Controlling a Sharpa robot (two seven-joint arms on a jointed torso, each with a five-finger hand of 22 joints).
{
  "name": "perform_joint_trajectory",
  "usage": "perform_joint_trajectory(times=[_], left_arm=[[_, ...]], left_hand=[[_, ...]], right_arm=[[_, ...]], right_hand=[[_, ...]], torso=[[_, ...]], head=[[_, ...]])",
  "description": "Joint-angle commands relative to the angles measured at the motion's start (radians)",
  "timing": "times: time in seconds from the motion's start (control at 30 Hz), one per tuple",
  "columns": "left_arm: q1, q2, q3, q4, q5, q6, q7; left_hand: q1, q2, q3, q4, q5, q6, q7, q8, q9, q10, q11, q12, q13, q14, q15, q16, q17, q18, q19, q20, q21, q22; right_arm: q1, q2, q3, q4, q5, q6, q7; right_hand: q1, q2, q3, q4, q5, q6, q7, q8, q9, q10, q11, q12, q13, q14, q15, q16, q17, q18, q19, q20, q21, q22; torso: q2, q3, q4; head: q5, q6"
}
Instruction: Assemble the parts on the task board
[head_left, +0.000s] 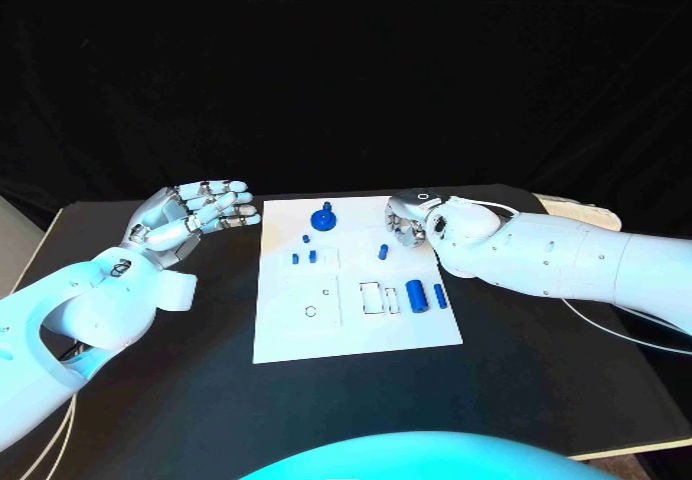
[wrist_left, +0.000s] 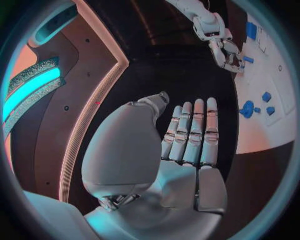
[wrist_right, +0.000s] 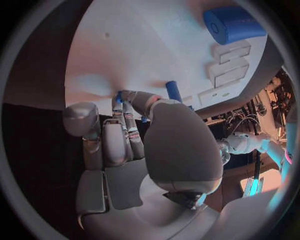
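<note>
From the head view, your task board (head_left: 353, 320) lies in the middle of the black table (head_left: 173, 400), with the blue parts spread over its far and near halves so both arms can reach them. A blue knob (head_left: 325, 215) stands near the far edge, small pegs (head_left: 304, 257) lie below it, and a blue cylinder (head_left: 415, 295) rests beside the white slots (head_left: 378, 297). Your left hand (head_left: 199, 215) waits off the board's left edge, likely parked clear of the work.

In the left wrist view, that left hand (wrist_left: 187, 137) has its fingers straight and together, holding nothing.

In the right wrist view, your right hand (wrist_right: 134, 135) is curled down on the board, fingertips (wrist_right: 120, 102) pinching what looks like a small blue part (wrist_right: 119, 95), probably to seat it. A blue pin (wrist_right: 173, 91) stands just beside.
</note>
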Motion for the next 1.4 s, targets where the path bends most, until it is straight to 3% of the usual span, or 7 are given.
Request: perform_joint_trajectory(times=[0.03,0.43,1.4], left_arm=[[-0.001,0.002,0.001,-0.001,-0.008,0.004,0.001],[-0.001,0.001,0.001,-0.002,-0.009,0.006,-0.001],[-0.004,0.001,0.001,-0.008,-0.009,0.009,-0.006]], left_hand=[[0.004,0.004,-0.006,0.0,0.004,0.004,0.009,0.0,-0.001,0.0,0.0,0.003,0.001,0.006,-0.001,-0.004,0.001,0.015,0.007,0.001,-0.005,-0.002],[0.003,0.003,-0.007,0.001,0.004,0.004,0.01,-0.001,-0.002,0.0,0.001,0.003,0.001,0.006,-0.001,-0.006,0.002,0.015,0.008,0.001,-0.007,-0.003],[0.003,0.003,-0.009,0.002,0.004,0.003,0.01,-0.001,-0.002,-0.001,0.001,0.003,0.001,0.006,0.0,-0.007,0.002,0.015,0.009,0.001,-0.008,-0.004]], right_arm=[[-0.003,-0.005,-0.002,-0.006,-0.029,0.023,-0.031],[-0.003,-0.008,-0.002,-0.004,-0.035,0.02,-0.038],[-0.003,-0.011,-0.002,0.024,-0.002,0.019,-0.009]], right_hand=[[-0.015,-0.026,-0.007,0.006,0.015,-0.018,0.006,-0.01,-0.001,-0.012,-0.009,-0.007,-0.005,0.026,0.009,0.003,-0.002,-0.006,-0.009,0.001,-0.007,-0.003],[-0.023,-0.049,-0.013,0.01,0.019,-0.044,0.014,-0.026,-0.004,-0.047,0.0,-0.006,-0.007,0.023,0.016,0.005,-0.007,-0.005,-0.012,0.009,-0.011,-0.004],[-0.024,-0.043,-0.013,0.015,0.018,-0.032,0.011,-0.021,0.001,-0.031,-0.004,0.003,-0.001,0.025,0.015,0.013,-0.002,-0.005,-0.009,0.01,-0.002,0.006]], torso=[[0.0,-0.0007,-0.0001],[0.0,-0.0006,-0.0001],[0.002,-0.0006,0.0009]], head=[[-0.003,-0.001],[-0.005,-0.003],[-0.005,-0.008]])
